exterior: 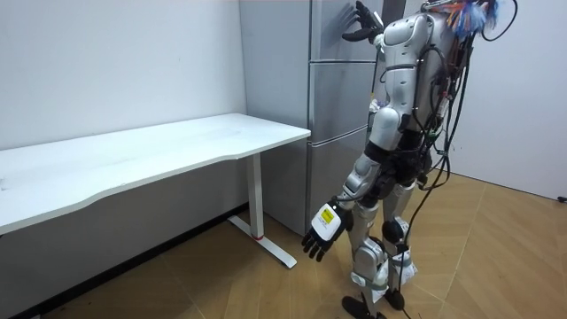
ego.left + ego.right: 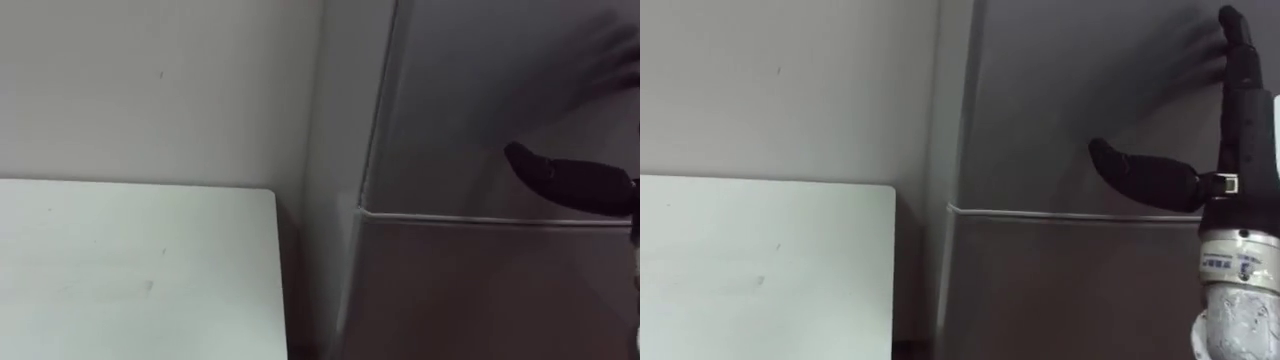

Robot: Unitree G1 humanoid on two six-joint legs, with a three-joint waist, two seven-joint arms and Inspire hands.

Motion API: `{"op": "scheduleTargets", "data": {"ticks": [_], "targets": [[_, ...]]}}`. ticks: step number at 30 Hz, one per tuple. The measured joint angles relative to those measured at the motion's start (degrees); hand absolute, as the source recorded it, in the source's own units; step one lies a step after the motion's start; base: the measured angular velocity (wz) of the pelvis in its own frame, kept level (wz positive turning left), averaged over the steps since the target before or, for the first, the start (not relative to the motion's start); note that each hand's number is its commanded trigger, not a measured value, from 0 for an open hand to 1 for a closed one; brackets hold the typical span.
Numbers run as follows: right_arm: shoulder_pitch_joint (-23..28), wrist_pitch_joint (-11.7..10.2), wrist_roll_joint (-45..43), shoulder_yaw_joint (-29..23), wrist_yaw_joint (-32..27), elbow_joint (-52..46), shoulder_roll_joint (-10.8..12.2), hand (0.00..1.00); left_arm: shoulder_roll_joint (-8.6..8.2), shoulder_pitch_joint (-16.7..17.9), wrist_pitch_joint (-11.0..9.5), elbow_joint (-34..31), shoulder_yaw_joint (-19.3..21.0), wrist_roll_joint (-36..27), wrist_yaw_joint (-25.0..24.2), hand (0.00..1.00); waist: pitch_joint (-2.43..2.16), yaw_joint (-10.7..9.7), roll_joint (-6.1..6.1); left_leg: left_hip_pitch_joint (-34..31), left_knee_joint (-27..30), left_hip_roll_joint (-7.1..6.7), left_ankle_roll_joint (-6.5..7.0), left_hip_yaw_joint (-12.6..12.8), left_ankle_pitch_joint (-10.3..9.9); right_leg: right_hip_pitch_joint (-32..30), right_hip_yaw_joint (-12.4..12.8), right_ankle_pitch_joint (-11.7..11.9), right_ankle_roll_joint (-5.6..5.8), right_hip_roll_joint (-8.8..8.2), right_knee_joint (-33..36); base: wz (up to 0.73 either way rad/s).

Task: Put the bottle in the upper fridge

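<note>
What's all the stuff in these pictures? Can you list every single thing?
Tall grey metal fridge: one, grey, right in front of the robot, doors shut.
Flat white rectangular table: one, white top on white legs, beside the fridge on the robot's left, along the wall.
Plain white wall: one, white, behind the table.
Wooden plank floor: one, light brown, under the robot and the table.
Right robot hand: one, black, raised high, straight fingers in front of the fridge's upper door.
Left robot hand: one, black, hanging low beside the robot's leg, fingers relaxed, holding nothing.
</note>
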Motion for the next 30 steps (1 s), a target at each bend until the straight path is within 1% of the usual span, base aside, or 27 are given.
{"op": "scheduleTargets", "data": {"ticks": [1,4,6,8,13,19,21,23,25,26,30], "targets": [[-0.06,-0.18,-0.49,0.09,0.07,0.79,0.00,0.00,0.12,0.21,0.60,-0.36,-0.09,0.29,-0.59,0.00,0.02,0.02,-0.07,0.01,0.08,-0.02,-0.02,0.00,0.02,-0.08,-0.05,-0.06,-0.01,-0.04,-0.06,0.00],[-0.29,-0.33,-2.58,0.15,-0.25,2.15,-0.01,0.00,0.19,0.36,1.16,-1.85,-0.33,0.29,-1.97,0.00,0.06,0.62,-0.12,-0.11,0.12,-0.01,-0.01,0.11,0.12,-0.08,-0.04,-0.08,0.00,-0.02,-0.43,-0.02],[-0.30,-0.41,-5.33,0.15,-0.84,3.22,0.00,0.00,0.14,0.14,1.32,-2.12,-0.73,0.35,-2.12,0.00,0.06,0.95,-0.14,-0.18,0.10,0.01,0.02,0.16,0.16,-0.05,-0.06,0.02,0.16,0.03,-0.73,-0.02],[-0.30,-0.68,-8.32,0.26,-1.83,4.84,0.00,0.00,0.09,0.08,1.64,-2.12,-0.73,1.64,-2.14,0.00,0.05,1.14,-0.27,-0.16,0.09,0.01,0.04,0.16,0.18,0.05,-0.09,0.16,0.04,0.03,-0.76,0.00],[-1.13,-1.76,-10.35,0.98,-3.13,7.41,-0.01,0.00,0.10,0.09,2.50,-2.12,-0.73,1.63,-2.15,0.00,0.06,1.23,-0.32,-0.15,0.11,-0.02,0.05,0.14,0.19,0.20,-0.06,0.21,0.02,0.04,-0.76,0.00],[-2.70,-1.69,-12.02,2.07,-3.98,11.56,-0.03,0.00,0.22,-0.33,3.08,-2.28,-0.68,1.94,-2.31,0.00,0.13,1.33,-0.58,-0.17,0.55,-0.04,0.03,-0.43,0.43,0.36,-0.39,0.18,0.50,0.02,-0.78,0.02],[-2.86,-1.43,-12.02,2.08,-3.98,12.22,-0.03,0.00,0.23,-0.32,3.24,-2.30,-0.67,1.97,-2.91,0.00,0.13,1.50,-0.67,-0.21,0.55,-0.09,-0.12,-0.57,0.53,0.40,-0.63,0.28,0.54,-0.06,-0.79,0.04],[-3.01,-0.74,-12.01,1.97,-3.98,12.48,-0.03,0.00,0.23,-0.27,3.82,-2.31,-0.69,1.94,-3.20,0.00,0.13,1.94,-0.69,-0.22,0.60,-0.09,-0.14,-0.57,0.67,0.39,-0.64,0.40,0.56,-0.10,-0.78,0.00],[-3.01,-0.64,-11.93,1.84,-4.06,12.79,-0.08,0.00,0.23,-0.28,3.89,-2.29,-0.69,1.92,-3.20,0.00,0.12,2.27,-0.70,-0.29,0.75,-0.07,-0.13,-0.60,0.70,0.39,-0.78,0.49,0.55,-0.14,-0.78,0.02],[-3.01,-0.55,-11.87,1.75,-4.08,12.85,-0.08,0.00,0.23,-0.32,3.88,-2.29,-0.68,1.92,-3.23,0.00,0.11,2.25,-0.71,-0.47,0.97,-0.06,-0.11,-0.75,0.70,0.40,-1.33,0.54,0.56,-0.23,-0.78,0.05],[-3.01,-0.50,-11.65,1.74,-4.50,12.84,-0.08,0.00,0.23,-0.56,3.86,-2.26,-0.70,1.89,-3.32,0.00,0.09,2.22,-0.73,-1.22,1.40,-0.01,0.01,-0.90,0.77,-0.03,-1.63,0.70,0.52,-0.34,-0.73,0.02]]}}
